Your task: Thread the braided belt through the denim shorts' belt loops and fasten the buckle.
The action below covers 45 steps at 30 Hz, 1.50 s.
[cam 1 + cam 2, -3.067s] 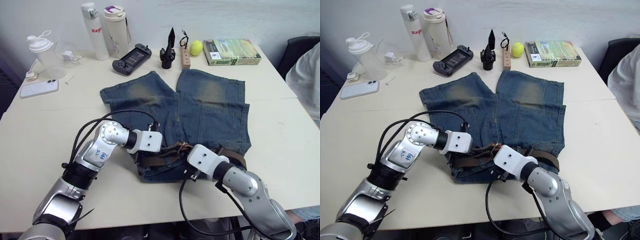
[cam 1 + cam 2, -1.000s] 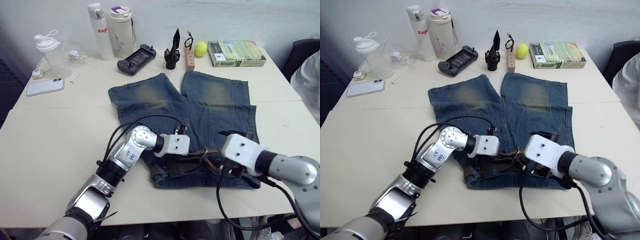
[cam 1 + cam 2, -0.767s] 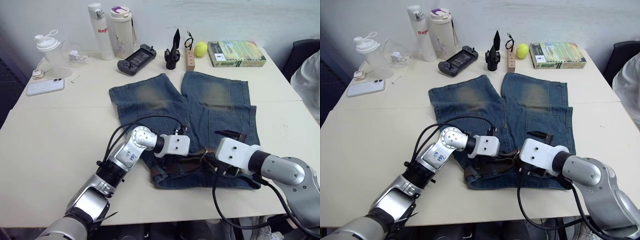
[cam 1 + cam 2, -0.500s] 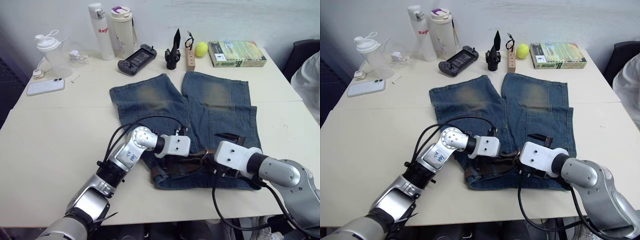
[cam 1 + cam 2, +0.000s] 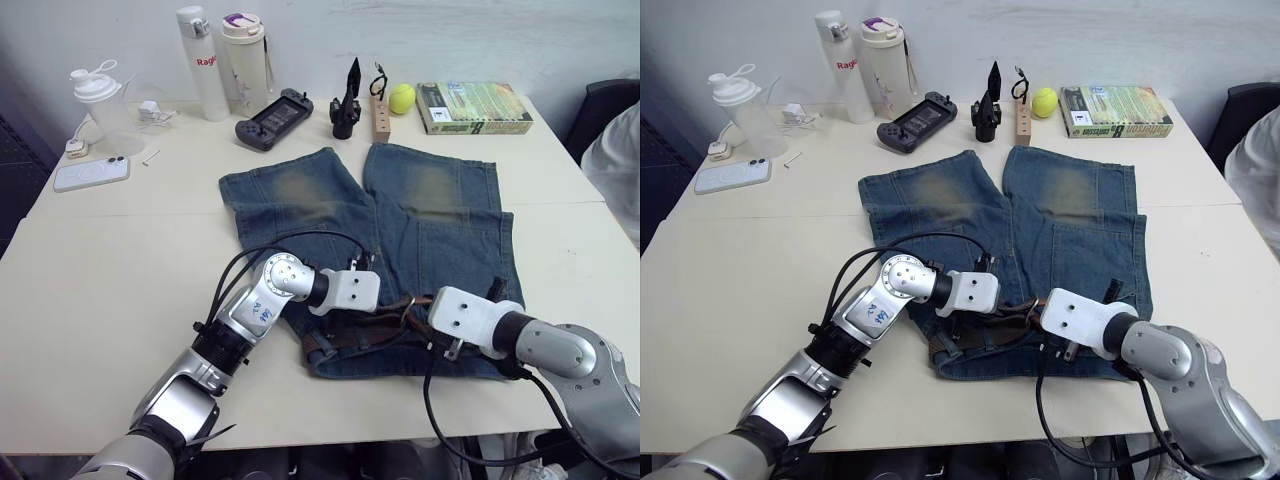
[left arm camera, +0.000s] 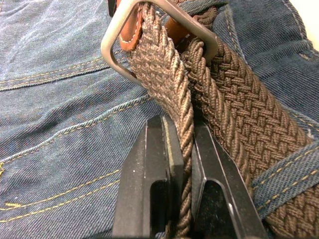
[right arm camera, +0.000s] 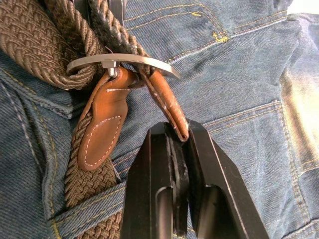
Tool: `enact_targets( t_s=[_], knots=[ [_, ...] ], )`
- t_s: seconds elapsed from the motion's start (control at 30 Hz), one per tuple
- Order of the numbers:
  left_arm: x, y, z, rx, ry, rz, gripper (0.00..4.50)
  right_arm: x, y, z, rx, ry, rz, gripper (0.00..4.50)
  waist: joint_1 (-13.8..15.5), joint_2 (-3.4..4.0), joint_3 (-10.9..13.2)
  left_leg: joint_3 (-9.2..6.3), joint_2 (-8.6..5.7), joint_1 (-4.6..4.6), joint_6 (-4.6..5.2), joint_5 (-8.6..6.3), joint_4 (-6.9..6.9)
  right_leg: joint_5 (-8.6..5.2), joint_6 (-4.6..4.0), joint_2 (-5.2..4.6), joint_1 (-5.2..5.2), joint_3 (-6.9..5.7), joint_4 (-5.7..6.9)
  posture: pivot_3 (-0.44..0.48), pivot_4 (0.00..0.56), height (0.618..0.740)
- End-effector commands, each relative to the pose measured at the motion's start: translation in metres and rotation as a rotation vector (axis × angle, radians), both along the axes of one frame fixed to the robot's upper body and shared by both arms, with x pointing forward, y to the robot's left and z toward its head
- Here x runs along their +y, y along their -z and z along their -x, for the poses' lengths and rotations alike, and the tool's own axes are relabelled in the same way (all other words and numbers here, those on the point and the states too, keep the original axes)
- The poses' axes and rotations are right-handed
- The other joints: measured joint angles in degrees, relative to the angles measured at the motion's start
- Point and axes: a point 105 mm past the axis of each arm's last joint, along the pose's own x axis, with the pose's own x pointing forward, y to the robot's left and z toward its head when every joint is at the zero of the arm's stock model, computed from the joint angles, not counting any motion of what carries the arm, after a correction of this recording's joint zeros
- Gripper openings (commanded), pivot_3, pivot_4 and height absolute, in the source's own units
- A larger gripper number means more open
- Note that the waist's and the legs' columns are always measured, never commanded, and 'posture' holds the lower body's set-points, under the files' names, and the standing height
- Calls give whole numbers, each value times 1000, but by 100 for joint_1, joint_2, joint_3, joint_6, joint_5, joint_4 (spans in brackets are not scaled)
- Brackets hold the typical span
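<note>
Low in the middle of the left eye view, the denim shorts (image 5: 400,225) lie flat on the table (image 5: 110,270), legs pointing to the top of the frame, and the braided belt (image 5: 368,338) runs along the waistband at the near edge. Both arms reach in from below and bend inward over that waistband, the left gripper (image 5: 378,300) and the right gripper (image 5: 425,322) near each other at its middle. I judge the threading to be mostly done and the fastening step in hand.

At the heart of the left wrist view, the jaws are closed on a woven stretch of the belt, just short of where it runs into the silver buckle (image 6: 158,37) at the top of the frame; a second run of braid lies alongside it under a denim belt loop (image 6: 291,177).

Centre frame in the right wrist view, the jaws stand narrow with the tan leather tip (image 7: 168,104) of the belt pinched between them, the buckle frame (image 7: 123,62) lying just above. Next, I reckon, the right must draw that tip on through while the left lets go of the strap, so the prong can seat in the weave.
</note>
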Motion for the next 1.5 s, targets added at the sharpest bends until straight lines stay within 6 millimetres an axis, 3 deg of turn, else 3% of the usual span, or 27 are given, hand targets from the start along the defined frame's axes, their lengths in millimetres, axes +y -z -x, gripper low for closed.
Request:
enact_targets(
  t_s=[0.03,0.07,0.2,0.23,0.4,0.47,0.63,0.8,0.93,0.97,1.07,1.17,1.37,1.5],
  knots=[
    [-9,-5,5,-14,28,25,0,13,-5,5,-24,-42,-17,37,-1,0,0,0,0,0,0,0,0,0,0,0,0,0,0,0,150,740],
    [-9,-5,4,-14,27,26,0,12,-5,5,-25,-38,-14,37,-1,0,0,0,0,0,0,0,1,0,0,0,0,0,0,0,150,740],
    [-11,-16,7,0,48,81,1335,14,-3,5,-20,-34,-13,0,-1,0,0,-2,0,0,0,0,3,0,0,0,2,0,0,0,150,740],
    [-10,-17,7,-1,53,85,1942,14,-2,5,-18,-34,-14,0,-2,0,0,-3,0,0,0,0,4,0,0,0,2,0,0,0,150,740],
    [2,-36,0,0,9,139,3712,14,-2,5,-17,-26,-21,0,-5,0,0,-2,1,-1,0,0,4,0,0,-1,1,0,0,0,150,740],
    [6,-40,-2,7,-8,155,3712,14,-2,5,-17,-24,-22,0,-8,0,0,-2,1,0,0,0,4,0,0,0,1,0,0,0,150,740],
    [46,-73,-10,54,-75,231,3712,13,1,5,-10,-17,-29,0,-12,0,0,-2,2,0,0,0,3,0,0,0,1,0,0,0,150,740],
    [80,-84,3,278,-81,343,3712,11,2,6,-9,-13,-28,0,-25,-2,2,-2,4,-1,-1,0,5,0,0,1,0,0,1,0,150,740],
    [92,-83,21,445,-45,376,3712,9,2,6,-12,-5,-31,0,-33,-1,1,-2,7,0,-4,2,1,0,0,7,-1,1,0,0,150,740],
    [93,-79,27,485,-32,366,3196,9,3,6,-11,-2,-32,0,-33,0,1,-2,7,0,-4,2,1,0,0,7,-1,0,0,0,150,740],
    [95,-63,39,537,-10,308,2643,6,3,7,-14,7,-29,0,-18,-1,1,-6,6,0,-4,1,5,-1,0,6,3,2,-1,0,150,740],
    [92,-51,46,544,9,260,1698,4,3,8,-14,19,-30,0,-17,-1,1,-13,5,0,-4,1,14,-1,0,5,11,6,-1,0,150,740],
    [85,-25,42,477,-20,136,64,1,1,9,-22,36,-40,0,-20,-1,1,-13,6,1,-10,-2,10,-1,0,8,11,32,-2,0,150,740],
    [82,7,38,391,-31,-23,64,-3,-2,9,-29,48,-44,0,-11,-1,1,-12,4,0,-10,-3,11,-1,0,7,11,37,-3,0,150,740]
  ],
)
